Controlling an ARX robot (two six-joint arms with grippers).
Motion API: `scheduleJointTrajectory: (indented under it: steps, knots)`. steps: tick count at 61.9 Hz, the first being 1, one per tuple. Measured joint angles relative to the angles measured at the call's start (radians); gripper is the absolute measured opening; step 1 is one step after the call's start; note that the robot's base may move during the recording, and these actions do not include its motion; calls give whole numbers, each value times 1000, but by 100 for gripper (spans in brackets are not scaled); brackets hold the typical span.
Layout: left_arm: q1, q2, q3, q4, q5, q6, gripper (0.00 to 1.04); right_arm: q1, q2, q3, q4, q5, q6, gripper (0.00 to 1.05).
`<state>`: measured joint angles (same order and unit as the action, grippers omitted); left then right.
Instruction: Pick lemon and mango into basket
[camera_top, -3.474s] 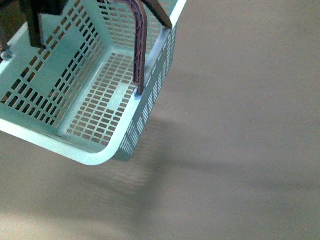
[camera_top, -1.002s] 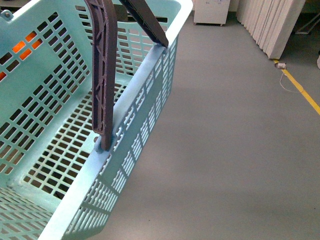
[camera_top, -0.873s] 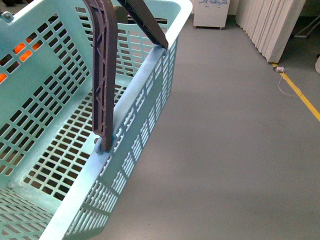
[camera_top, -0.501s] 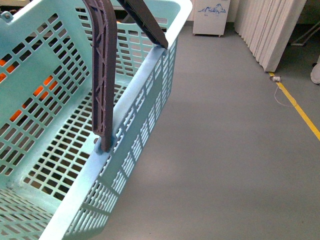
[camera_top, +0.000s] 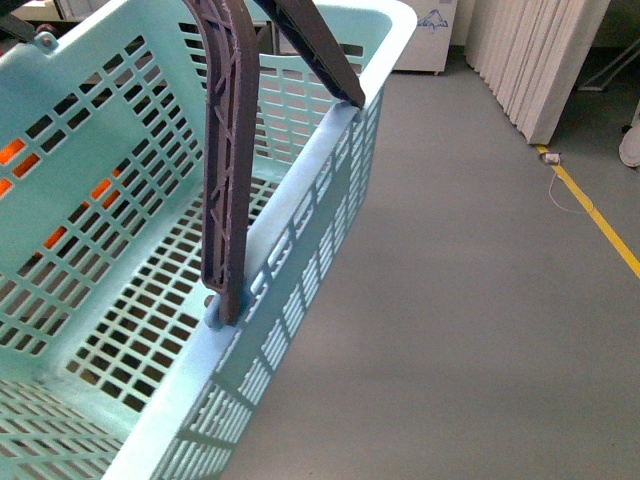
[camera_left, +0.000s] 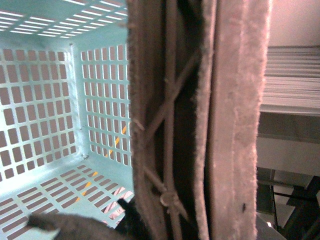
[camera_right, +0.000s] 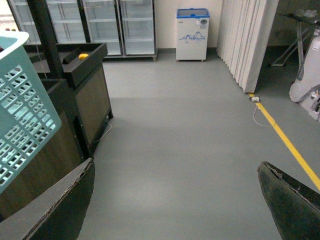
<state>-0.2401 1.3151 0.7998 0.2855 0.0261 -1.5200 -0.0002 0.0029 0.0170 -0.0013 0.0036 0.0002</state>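
Note:
The light teal basket (camera_top: 318, 165) hangs in the air at the left of the front view, and I see nothing inside it. Its two brown handles (camera_top: 228, 150) stand up together. In the left wrist view the handles (camera_left: 200, 120) fill the picture over the basket's slotted inside (camera_left: 50, 100), and my left gripper (camera_left: 125, 222) is shut on them. My right gripper (camera_right: 175, 205) is open and empty above the grey floor, with the basket's corner (camera_right: 20, 115) beside it. A small yellow fruit (camera_right: 83, 56) lies on a dark stand; I cannot tell which fruit. The mango is out of view.
A dark display stand (camera_right: 85, 95) is next to the basket. Something orange (camera_top: 12, 150) shows through the basket's slots. Glass-door fridges (camera_right: 120, 25), a white chest freezer (camera_right: 192, 32) and white folding panels (camera_right: 247, 40) line the far side. A yellow line (camera_right: 285, 140) runs along the floor.
The front view has swung from looking down at the floor to looking across the room. In the last half second the basket has shifted a little to the right.

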Motion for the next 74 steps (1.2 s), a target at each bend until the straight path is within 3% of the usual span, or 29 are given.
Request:
scheduleJointTrajectory:
  steps: [74]
  knots:
    - [9,-2,0,0,-26,14,15,0,0,0,0,-3,0,96]
